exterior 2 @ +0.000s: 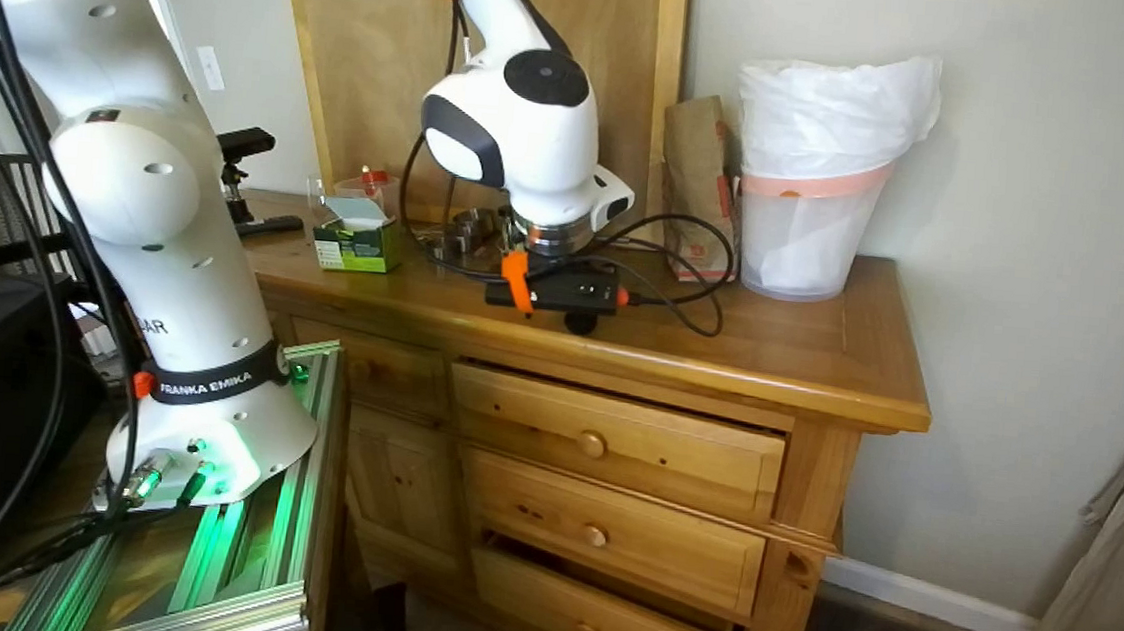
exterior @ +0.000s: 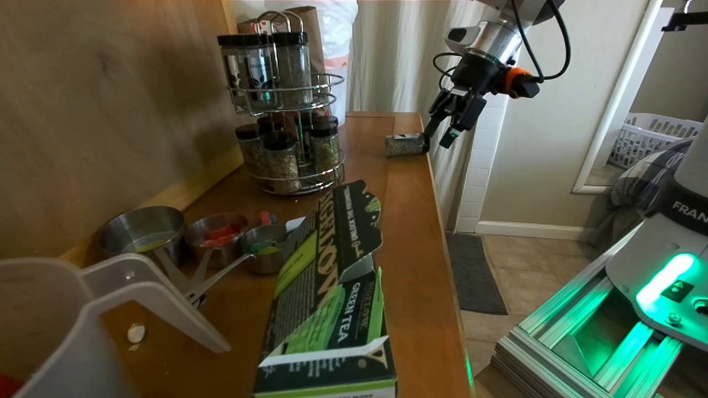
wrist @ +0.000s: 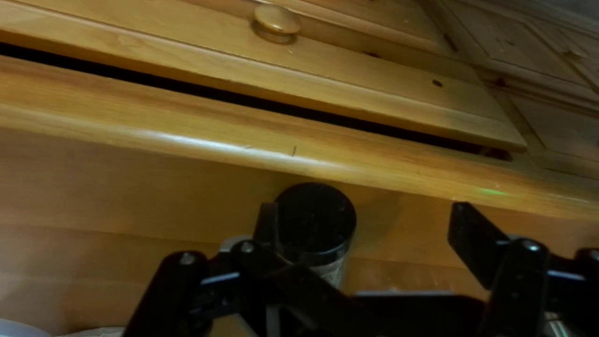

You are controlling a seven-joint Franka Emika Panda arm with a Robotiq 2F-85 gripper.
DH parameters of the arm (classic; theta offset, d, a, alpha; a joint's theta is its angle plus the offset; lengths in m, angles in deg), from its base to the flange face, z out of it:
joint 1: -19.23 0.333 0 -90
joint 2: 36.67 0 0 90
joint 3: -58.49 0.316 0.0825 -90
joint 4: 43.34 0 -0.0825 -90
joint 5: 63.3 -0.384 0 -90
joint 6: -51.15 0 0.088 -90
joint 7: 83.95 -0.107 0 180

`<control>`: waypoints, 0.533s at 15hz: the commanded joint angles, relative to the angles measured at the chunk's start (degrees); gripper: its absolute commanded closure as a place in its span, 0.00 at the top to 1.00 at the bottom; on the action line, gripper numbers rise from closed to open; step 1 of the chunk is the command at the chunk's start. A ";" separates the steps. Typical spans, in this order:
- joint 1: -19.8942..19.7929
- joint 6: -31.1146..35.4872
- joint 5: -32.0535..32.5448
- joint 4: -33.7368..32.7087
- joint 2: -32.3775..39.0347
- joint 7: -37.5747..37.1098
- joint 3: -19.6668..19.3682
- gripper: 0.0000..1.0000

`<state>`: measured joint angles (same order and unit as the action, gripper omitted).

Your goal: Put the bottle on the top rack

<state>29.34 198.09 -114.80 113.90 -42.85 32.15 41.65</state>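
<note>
The bottle [exterior: 405, 145] is a small glass jar with a black lid, lying on its side on the dresser near its front edge. My gripper [exterior: 440, 134] is tilted down at its lid end, fingers apart. In the wrist view, my gripper [wrist: 365, 217] is open. One finger overlaps the side of the bottle's lid [wrist: 316, 217]; the other finger stands well apart from it. I cannot tell whether the near finger touches the lid. The top rack [exterior: 330, 85] is the upper wire tier of the chrome carousel and holds dark-lidded jars. My arm hides the carousel in an exterior view.
The carousel's lower tier [exterior: 287, 190] holds several jars. A green tea box [exterior: 332, 298], metal measuring cups [exterior: 144, 232] and a plastic jug [exterior: 50, 315] stand nearer the camera. A lined bin [exterior 2: 809, 235] and a paper bag [exterior 2: 698, 186] stand at the dresser's far end.
</note>
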 commanded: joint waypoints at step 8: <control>0.96 1.31 -9.06 -2.51 3.60 3.35 0.45 0.91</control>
<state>29.57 197.49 -120.09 112.99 -41.49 34.41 41.77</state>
